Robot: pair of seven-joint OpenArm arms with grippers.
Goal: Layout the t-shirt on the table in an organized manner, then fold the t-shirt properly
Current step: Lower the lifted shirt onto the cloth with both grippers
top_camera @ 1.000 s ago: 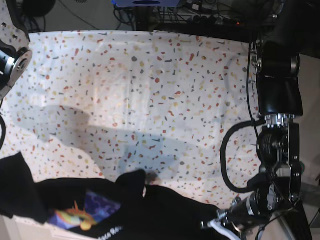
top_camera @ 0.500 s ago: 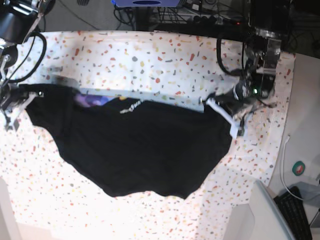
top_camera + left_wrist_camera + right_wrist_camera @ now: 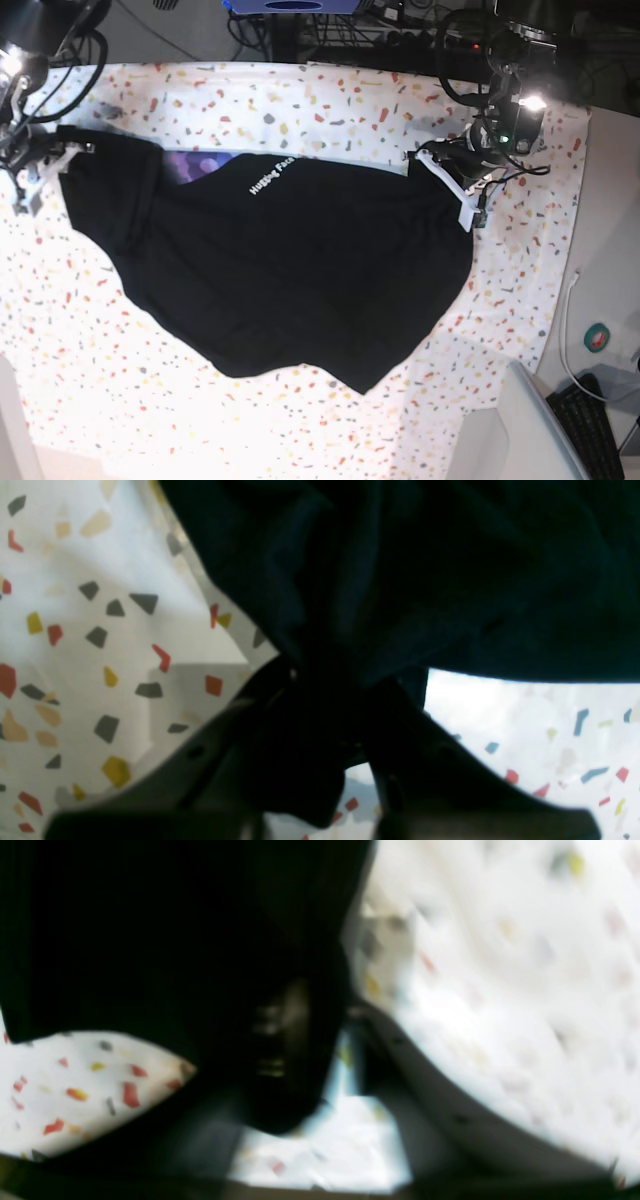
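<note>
Between the left jaws a bunch of black cloth is pinched tight, the t-shirt (image 3: 300, 270) fanning out from that grip over the speckled bench (image 3: 300, 100). The right jaws, pressed together on the opposite corner a moment ago, now stand spread. Dark cloth drapes against one finger with bare bench showing in the gap. That view is blurred, so I cannot tell whether the corner has dropped free.

A second ago the shirt was held up in the air by the raised jaws. Half a second ago it hung stretched between both jaws. Now its body rests on the bench, sagging away from the two jaws to a point at the hem, with the purple print (image 3: 195, 165) and white lettering (image 3: 270, 178) face up along the edge strung between them. My judgement: the carry is over and the laying-out has begun, but the outline is a lopsided sack, not yet a flat rectangle.

Past the hem, well apart from both jaws, lies plenty of open bench. Behind the jaws only a narrow strip remains before the far edge and the cables. Outboard of the left jaws the bench edge is near, so spreading should go toward the hem side.
</note>
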